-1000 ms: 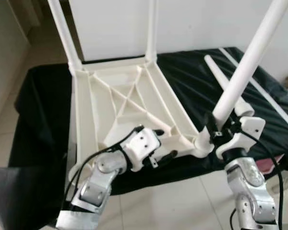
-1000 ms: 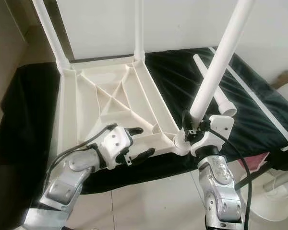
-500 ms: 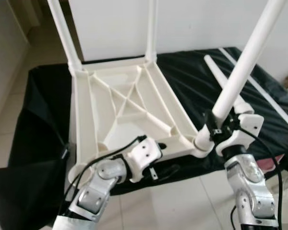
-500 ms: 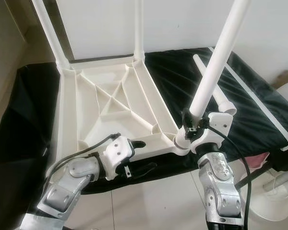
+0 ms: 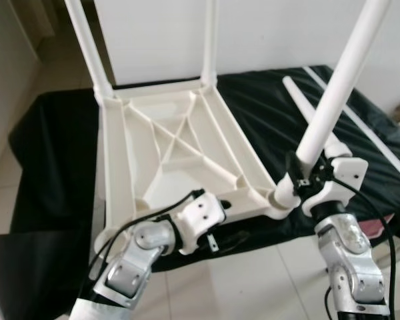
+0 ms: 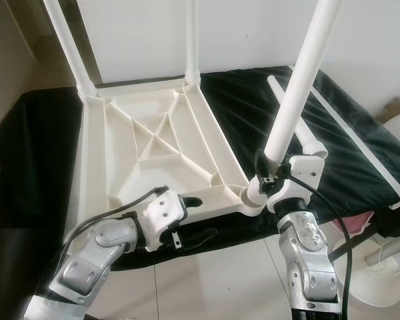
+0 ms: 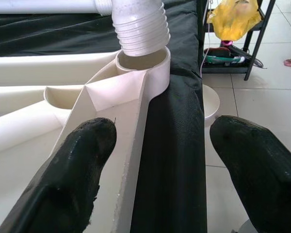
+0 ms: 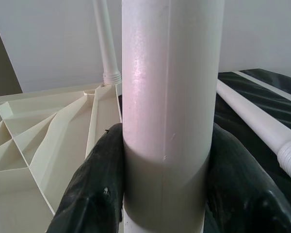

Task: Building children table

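Observation:
The white plastic table top lies upside down on a black cloth, ribs showing. Two white legs stand in its far corners. My right gripper is shut on a third leg, low on the shaft. That leg stands slightly tilted, with its threaded end at the near right corner socket. My left gripper is open and straddles the table top's near rim, one finger on the inner side and the other outside. A loose fourth leg lies on the cloth at the right.
A long white strip lies along the cloth's right side. Tiled floor runs in front and to the left. On the floor to the right are a dark rack with a yellow bag and a white round base. A white panel stands behind.
My left gripper has slid down a little at the near rim. The held leg has tipped a little more upright. The cloth's left edge has shifted.

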